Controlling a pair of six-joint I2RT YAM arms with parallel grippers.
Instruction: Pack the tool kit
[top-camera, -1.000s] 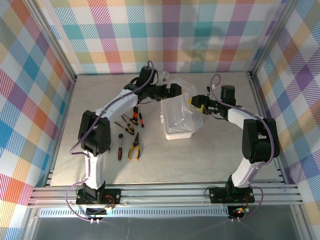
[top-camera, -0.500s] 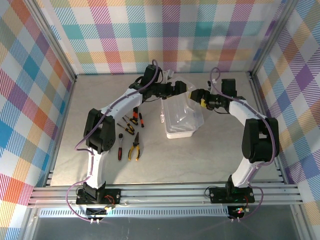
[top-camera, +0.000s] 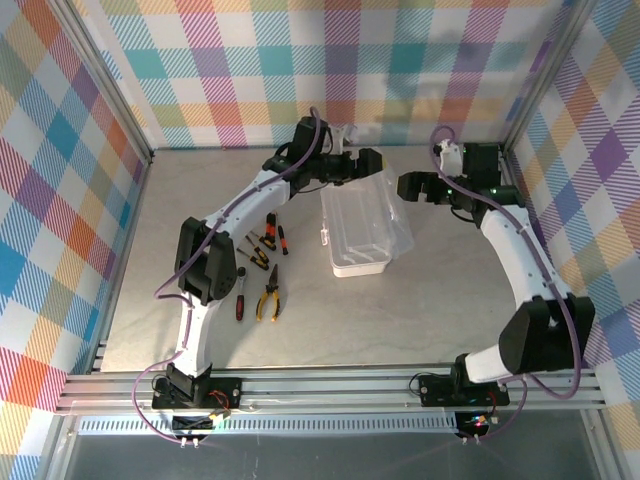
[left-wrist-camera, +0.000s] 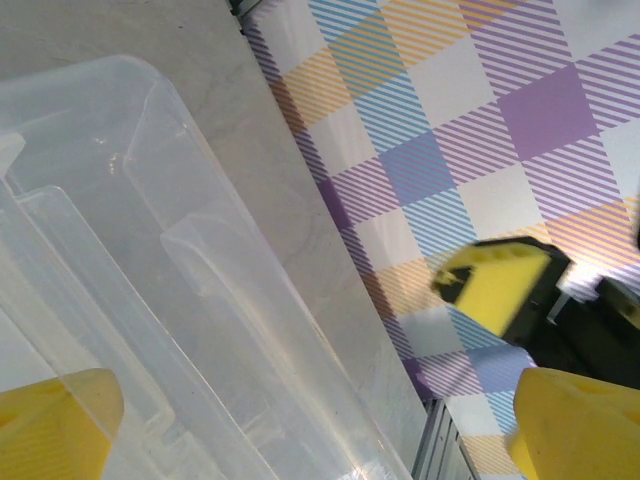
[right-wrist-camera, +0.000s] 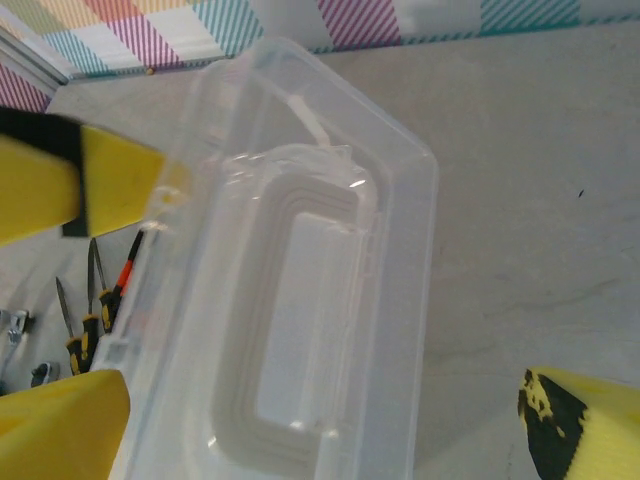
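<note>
Both end effectors gape wide, holding nothing. Your left end effector (top-camera: 368, 162) hovers at the far end of the case (top-camera: 356, 232), your right end effector (top-camera: 410, 186) near its right rim. The case sits mid-way on the counter (top-camera: 190, 205) — pliers and screwdrivers (top-camera: 262, 264) lie left of it.

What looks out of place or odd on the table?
Nothing spilled or broken. The case sits open and looks empty, while the tools lie loose on the table left of it, not yet packed.

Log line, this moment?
left pincer open, at case far end | right pincer open, beside case | tools on table left of case
</note>
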